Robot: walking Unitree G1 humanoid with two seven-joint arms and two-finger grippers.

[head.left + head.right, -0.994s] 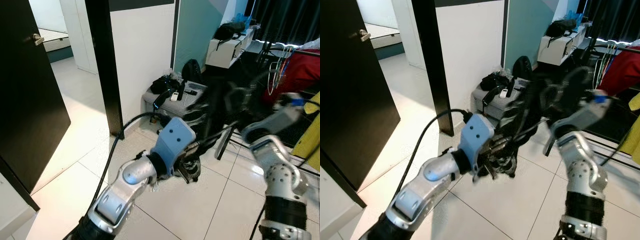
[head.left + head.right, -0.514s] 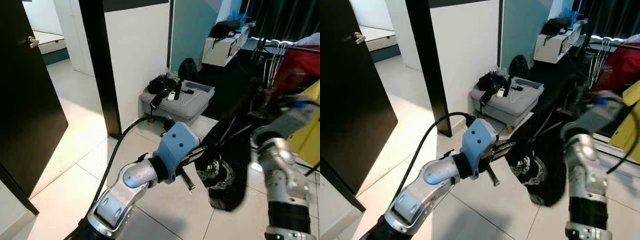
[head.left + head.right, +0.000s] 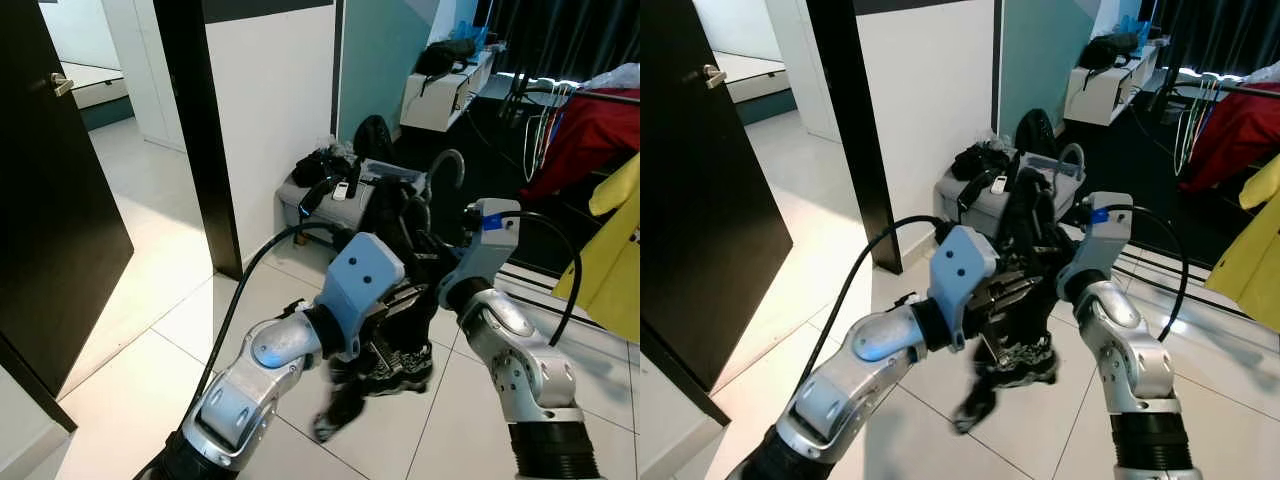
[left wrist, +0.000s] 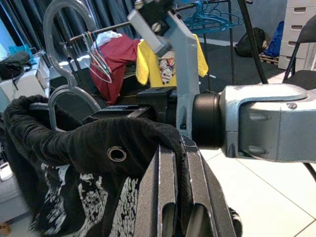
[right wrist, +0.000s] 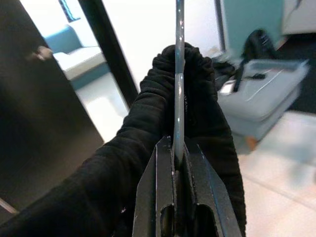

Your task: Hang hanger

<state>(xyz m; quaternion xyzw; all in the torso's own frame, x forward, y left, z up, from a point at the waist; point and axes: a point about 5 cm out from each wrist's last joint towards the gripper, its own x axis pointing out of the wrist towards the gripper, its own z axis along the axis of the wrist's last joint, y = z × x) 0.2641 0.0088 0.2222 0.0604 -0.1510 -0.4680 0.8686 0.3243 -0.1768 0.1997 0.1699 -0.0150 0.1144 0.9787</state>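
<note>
Hanger [image 4: 59,94]: grey, with a curved hook; it carries the black garment and is held up between the two arms, in front of the robot and above the tiled floor.
Hanger hook: in the left eye view it rises above the garment, just left of the right wrist.
Black garment [image 3: 385,340]: dark fabric with a white printed pattern and a metal eyelet; it is draped over the hanger, and its lower part hangs down towards the floor.
Print on garment: white graphic, no legible lettering.
Left gripper [image 4: 173,163]: both black fingers pressed together, pinching a fold of the black garment next to the eyelet.
Right gripper [image 5: 177,158]: fingers clamped onto the thin grey bar of the hanger, with garment fabric bunched around the bar just beyond the fingertips.
Clothes rack [image 3: 575,95]: stands on the robot's right, well apart from the hanger; a red garment [image 3: 590,135] and a yellow garment [image 3: 615,250] hang on it.
Grey ottoman [image 3: 340,205]: against the white wall, behind the held garment, with dark items and a small white device on top.
Dark door [image 3: 50,190]: on the robot's left, standing open.
Labels or brands: none legible.
</note>
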